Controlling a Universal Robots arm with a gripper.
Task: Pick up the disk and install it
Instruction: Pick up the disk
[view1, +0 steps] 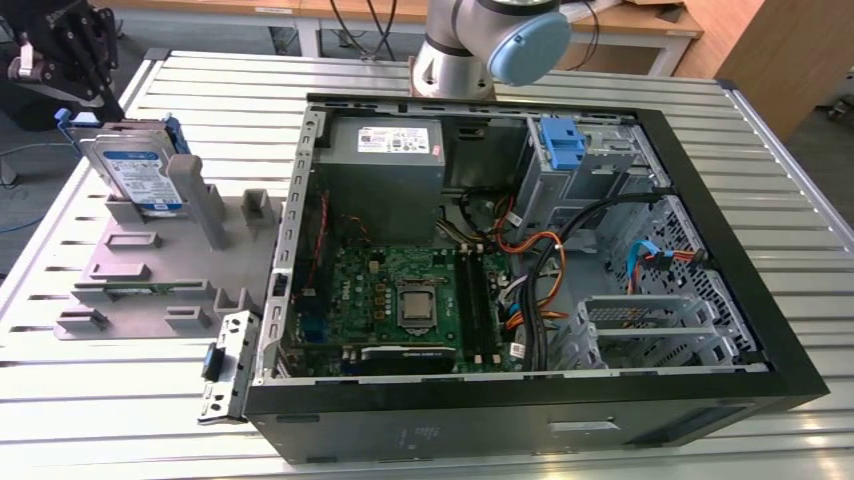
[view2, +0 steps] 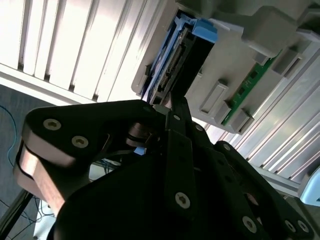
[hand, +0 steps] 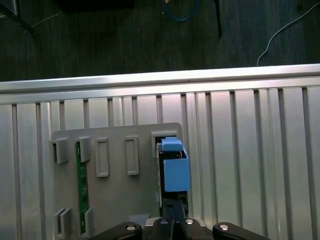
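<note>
One disk (view1: 140, 175) is standing on edge in a slot of one grey holder (view1: 147, 260), which is lying on the slatted metal worktop (view1: 227, 90) at the exterior view's left. The disk is showing a flat silver face with a white-and-blue label, and a blue plastic frame is running along its edges and capping its upper end.

One gripper (hand: 173, 212) is hanging just above the disk, at that upper end. Its two dark fingers (view2: 177, 130) are looking pressed together with nothing between them, their tips lying close to the disk's connector end in the second wrist view.

One green memory stick (hand: 80, 185) is sitting in another slot of the holder, well apart from the disk.

One open black computer case (view1: 507, 425) is lying just beside the holder, towards the exterior view's right. Inside it, one grey power supply box (view1: 387, 165), one green motherboard (view1: 400, 300) and one small blue latch (view1: 563, 145) on the drive cage are showing.
</note>
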